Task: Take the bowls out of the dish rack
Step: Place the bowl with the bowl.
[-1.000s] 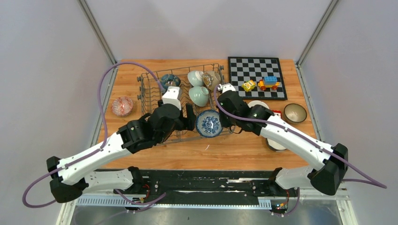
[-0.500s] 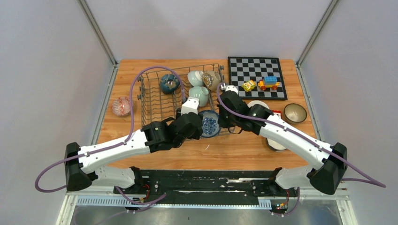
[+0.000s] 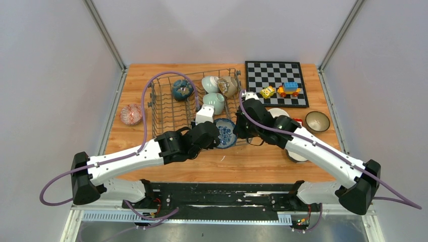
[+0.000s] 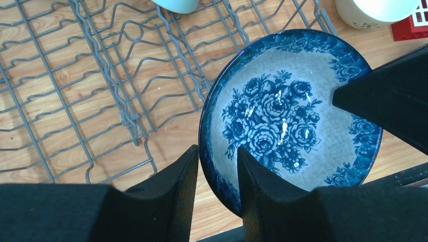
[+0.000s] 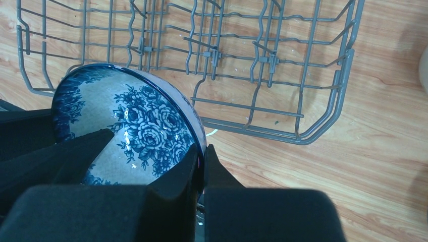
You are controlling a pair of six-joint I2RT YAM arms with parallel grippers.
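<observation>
Table: a wooden table (image 3: 262, 156) inside plain grey walls, both arms reaching in from the near edge.
Left gripper: the left gripper (image 4: 217, 176) straddles the rim, one finger inside and one outside. Whether it is squeezing yet, I cannot tell.
Right gripper: the right gripper (image 5: 202, 166) is clamped hard on the opposite rim, fingers nearly together.
Floral bowl: the blue-and-white floral bowl (image 4: 282, 116) is held opening up in the air above the near right corner of the dish rack (image 3: 166, 108), caught between the two grippers.
Handling: glazed ceramic, so I judge it rigid, smooth, moderately heavy and liable to chip on the wires.
Hold: the rim is the only place to pinch, and a deep bite over the wall looks safest against slipping.
Further back: a pale green bowl (image 3: 214, 102), a dark teal bowl (image 3: 181, 89) and a beige-brown bowl (image 3: 228, 86) wait in the rack.
Far right: the chessboard (image 3: 275, 75) with its toys lies beyond the rack.
</observation>
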